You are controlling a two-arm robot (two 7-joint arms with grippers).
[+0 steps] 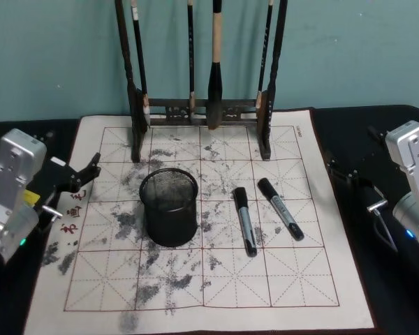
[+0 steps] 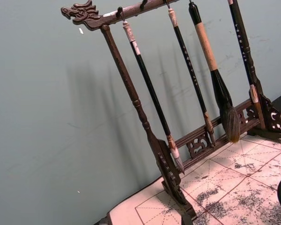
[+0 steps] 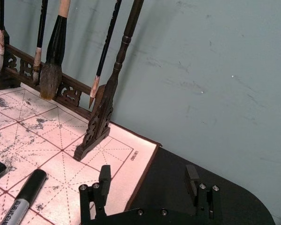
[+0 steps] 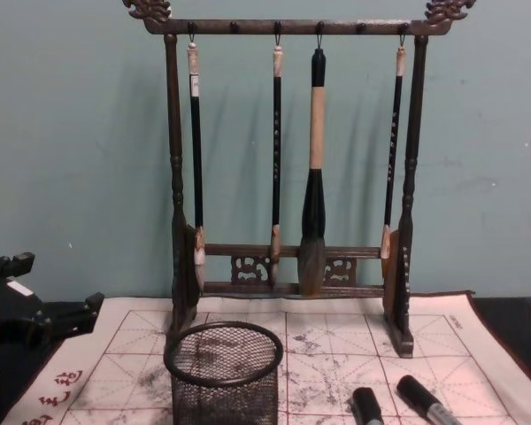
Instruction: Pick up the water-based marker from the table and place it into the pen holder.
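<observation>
Two black-capped, grey-barrelled water-based markers lie side by side on the white mat (image 1: 216,286), one (image 1: 244,220) just right of the pen holder and the other (image 1: 280,209) further right. The pen holder (image 1: 169,208), a black wire-mesh cup, stands upright and empty at the mat's centre-left. My left gripper (image 1: 85,174) hovers open over the mat's left edge, left of the holder. My right gripper (image 3: 148,177) is open with nothing between its fingers, over the dark table (image 1: 377,125) beyond the mat's right edge, right of the nearer marker (image 3: 25,198).
A tall dark wooden brush rack (image 1: 202,112) with several hanging brushes stands across the back of the mat, behind the holder and markers. A teal wall rises close behind it. Red characters mark the mat's left margin (image 1: 73,213).
</observation>
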